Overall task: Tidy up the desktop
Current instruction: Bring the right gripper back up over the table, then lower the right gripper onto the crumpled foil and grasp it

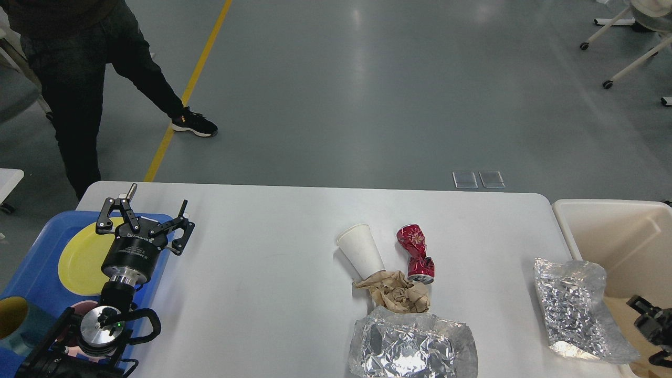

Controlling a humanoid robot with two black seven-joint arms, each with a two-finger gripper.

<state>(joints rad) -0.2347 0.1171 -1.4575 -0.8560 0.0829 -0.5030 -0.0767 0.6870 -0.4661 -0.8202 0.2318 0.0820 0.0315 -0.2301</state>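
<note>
The white desktop [262, 252] fills the lower view. On it lie a tipped white paper cup [360, 250], a crushed red can [416, 253], crumpled brown paper [395, 292], a large foil sheet [413, 345] at the front and a second foil bag [573, 307] at the right edge. My left gripper [144, 210] is open and empty above the far edge of the blue tray [31, 273]. My right gripper [648, 328] shows only partly at the lower right, beside the foil bag over the bin; its fingers cannot be told apart.
The blue tray holds a yellow plate [81, 260] and a teal-and-yellow cup [16, 317]. A beige bin [614, 231] stands against the table's right end. A person [79, 68] in dark clothes stands on the floor beyond the far left corner.
</note>
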